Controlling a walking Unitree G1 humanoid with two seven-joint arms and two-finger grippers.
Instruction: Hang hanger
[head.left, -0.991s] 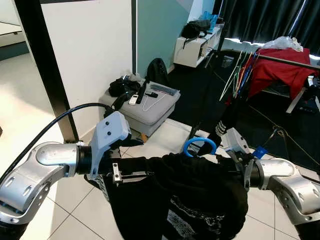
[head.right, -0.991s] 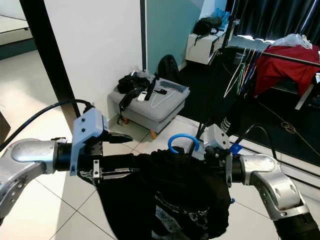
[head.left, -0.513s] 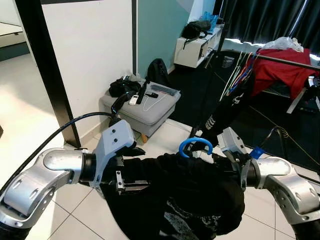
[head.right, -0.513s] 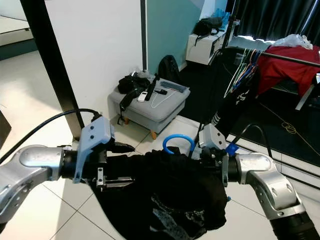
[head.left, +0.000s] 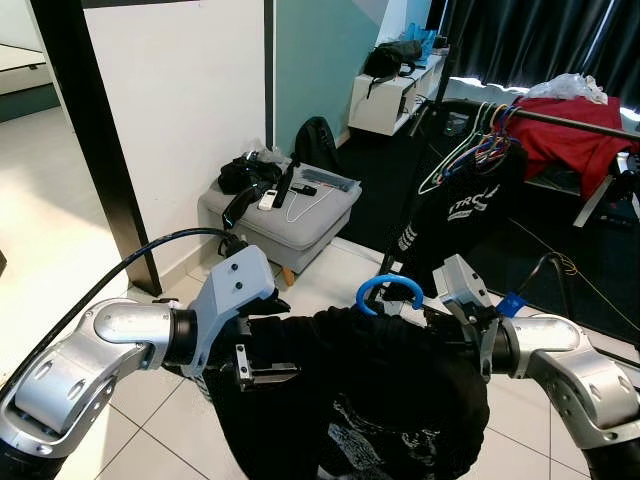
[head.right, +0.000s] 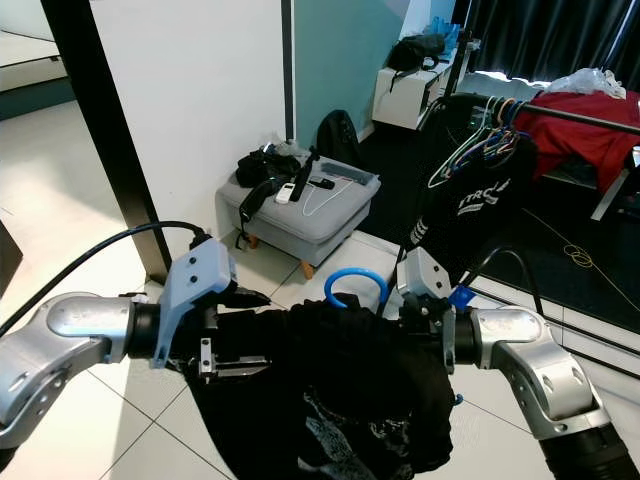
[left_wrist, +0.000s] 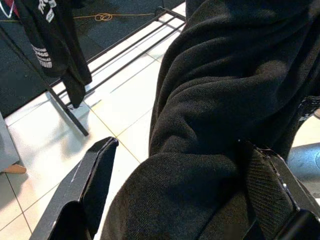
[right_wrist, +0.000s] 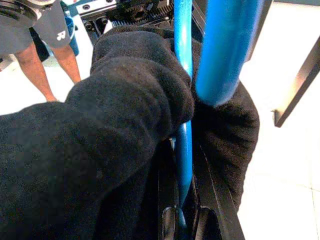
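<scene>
Right gripper (right_wrist: 181, 220) is pinched on the blue hanger (head.left: 390, 291); left gripper (left_wrist: 175, 200), fingers spread, has the black garment (head.left: 370, 390) draped between them. The rail (head.left: 560, 117) is well ahead, so hanging is not yet done.

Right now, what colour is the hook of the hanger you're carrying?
Bright blue plastic hanger hook, clearest in the left eye view.

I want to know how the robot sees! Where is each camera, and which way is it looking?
Left eye: on the head, looking down at both arms and the black garment on the blue hanger.
Right eye: beside it; same scene, same clothes rack.
Left wrist: looks along the left tool, whose fingers straddle the garment.
Right wrist: looks along the right tool, shut on the hanger.
</scene>
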